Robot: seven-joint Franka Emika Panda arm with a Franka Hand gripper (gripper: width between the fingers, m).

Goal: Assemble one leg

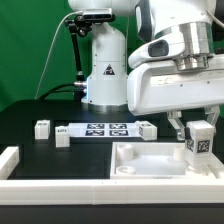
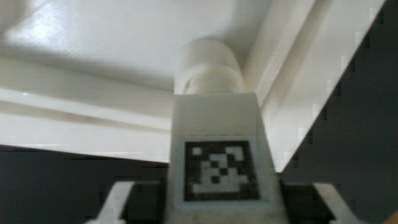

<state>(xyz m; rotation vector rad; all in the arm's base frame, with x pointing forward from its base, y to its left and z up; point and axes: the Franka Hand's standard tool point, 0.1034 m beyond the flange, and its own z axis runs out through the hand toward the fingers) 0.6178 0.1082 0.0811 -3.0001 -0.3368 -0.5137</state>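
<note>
Your gripper [image 1: 199, 133] grips the leg [image 1: 200, 146] at the tray [image 1: 140, 174].
Its fingers [image 2: 125, 205] pinch the tagged block upright, close to a tray corner; the marker board [image 1: 105, 128] lies well apart.

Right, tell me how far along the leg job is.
Done: the leg is off the table, clamped in the gripper. In hand: it hangs upright over the white tray piece, its rounded tip aimed at an inside corner in the wrist view. Left: seating it; whether it touches yet is unclear.
</note>
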